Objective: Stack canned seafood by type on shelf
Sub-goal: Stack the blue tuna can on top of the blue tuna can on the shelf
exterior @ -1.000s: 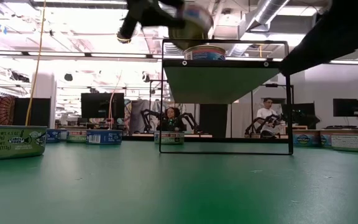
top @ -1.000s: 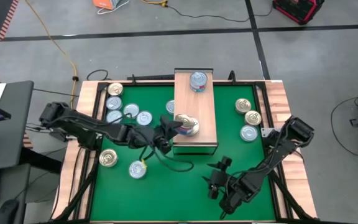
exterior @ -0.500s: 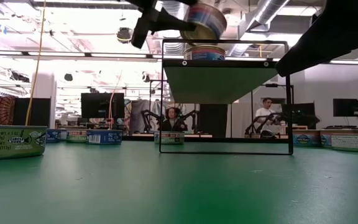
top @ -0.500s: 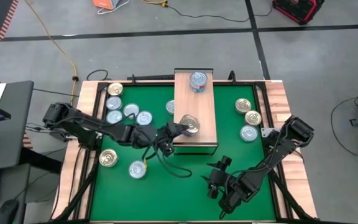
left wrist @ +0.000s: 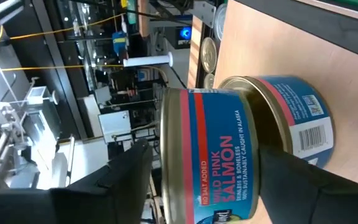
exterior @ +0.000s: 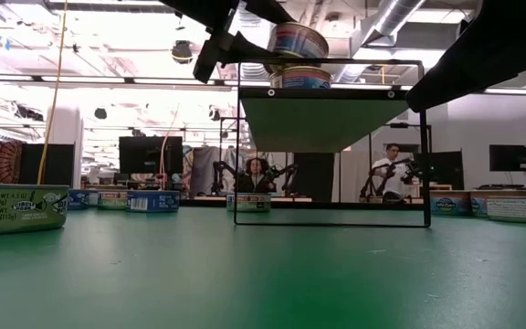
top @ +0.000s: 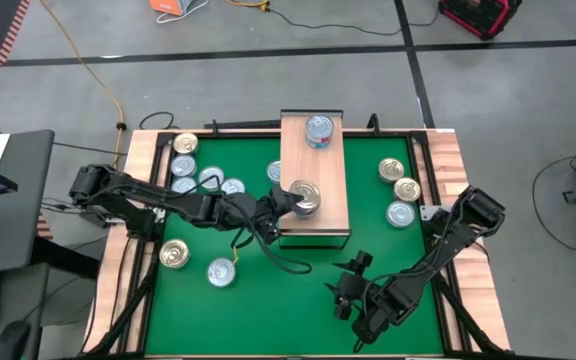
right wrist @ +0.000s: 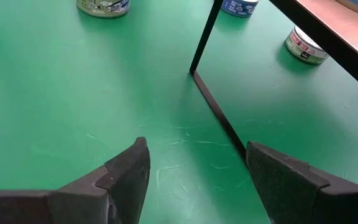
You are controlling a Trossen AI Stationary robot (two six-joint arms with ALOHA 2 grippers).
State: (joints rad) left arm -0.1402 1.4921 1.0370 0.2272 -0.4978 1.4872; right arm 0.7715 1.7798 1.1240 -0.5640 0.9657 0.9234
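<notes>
The shelf (top: 314, 178) stands on the green mat, with one tin (top: 318, 130) at its far end. Near its near-left corner a blue salmon tin (left wrist: 210, 158) sits tilted on a gold-topped tin (left wrist: 291, 112); this stack also shows in the low view (exterior: 298, 46). My left gripper (top: 286, 203) reaches in level from the table's left, rolled so that one finger (left wrist: 126, 180) stands over the upper tin's lid and the other (left wrist: 319, 190) below its bottom rim. My right gripper (right wrist: 197, 168) hovers open over the mat near the table's near edge (top: 348, 292). My left gripper brackets the upper tin's left rim (left wrist: 166, 186) between its fingers, one above and one below. The tin rests on the lower tin. Whether either finger touches it, I cannot tell.
Loose tins lie on the mat left of the shelf (top: 183, 165), (top: 174, 253), (top: 220, 271) and right of it (top: 400, 213). The shelf's black leg frame (right wrist: 213, 106) stands close before my right gripper. People and other robot arms show in the room beyond the table.
My left gripper has moved toward the shelf and rolled about its own line. The salmon tin, tilted in the fingers a second ago, is still tilted over the lower tin.
</notes>
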